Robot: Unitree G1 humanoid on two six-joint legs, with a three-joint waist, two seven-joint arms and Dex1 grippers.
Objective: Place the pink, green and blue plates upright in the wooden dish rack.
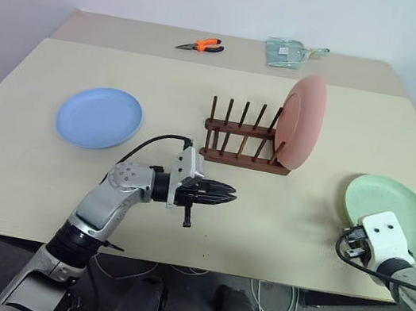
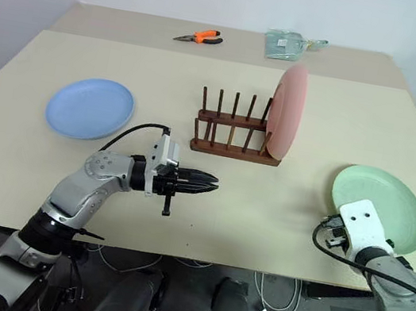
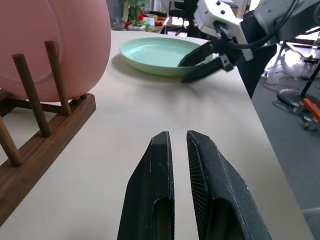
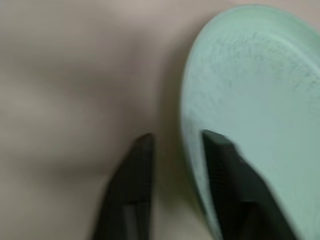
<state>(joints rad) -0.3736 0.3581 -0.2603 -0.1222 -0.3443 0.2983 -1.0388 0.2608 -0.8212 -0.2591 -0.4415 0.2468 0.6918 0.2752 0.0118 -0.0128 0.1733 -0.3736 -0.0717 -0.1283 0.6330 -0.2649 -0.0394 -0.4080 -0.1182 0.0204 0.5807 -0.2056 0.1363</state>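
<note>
Wooden dish rack [image 1: 241, 139] near worktop [image 1: 276, 224] centre, pink plate [image 1: 303, 121] upright in its right end slot. Blue plate [image 1: 99, 117] flat, well left of rack. Green plate [image 1: 392, 215] flat at right, near front edge. Right hand [image 4: 175, 150] at green plate's near rim, 1 finger over the rim, 1 outside, fingers parted. Left hand [image 1: 226, 197] level before rack, pointing right, fingers nearly together, empty. Orange pliers [image 1: 201, 45] and clear bag [image 1: 289, 52] at far edge.
</note>
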